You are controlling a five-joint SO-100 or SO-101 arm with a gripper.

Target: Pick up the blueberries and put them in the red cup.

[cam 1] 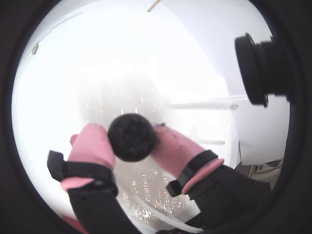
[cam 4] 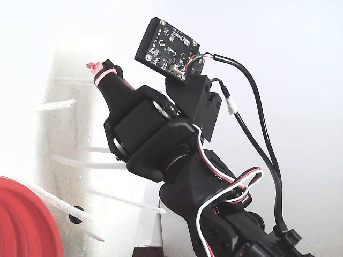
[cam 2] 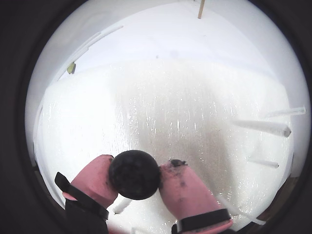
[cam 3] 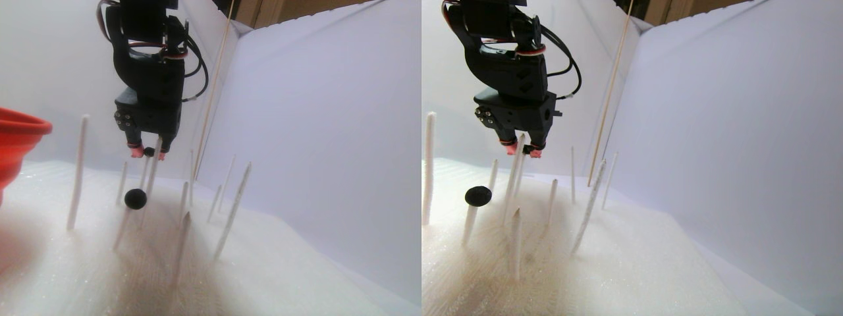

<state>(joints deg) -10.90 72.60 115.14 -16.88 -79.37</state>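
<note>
The gripper (cam 1: pixel 132 141) is clenched on one blueberry (cam 1: pixel 132 137), its two pink-tipped fingers (cam 1: pixel 91 142) pressing the dark ball from opposite sides so that it sits squarely between the pads; both wrist views show the same pinch. In the stereo pair view the gripper (cam 3: pixel 149 153) hangs well above the white foam bench (cam 3: pixel 276 263), clear of the tips of the thin white sticks (cam 3: pixel 77 172) that stand in it. That height looks chosen so the berry can travel over the sticks without snagging.

A second blueberry (cam 3: pixel 135 198) is perched on a stick below, apparently raised there to leave room for the fingers on either side. The red cup (cam 3: pixel 16 141) shows only partly at the left edge of that view, well apart from the gripper, so the carry seems yet to be made.
</note>
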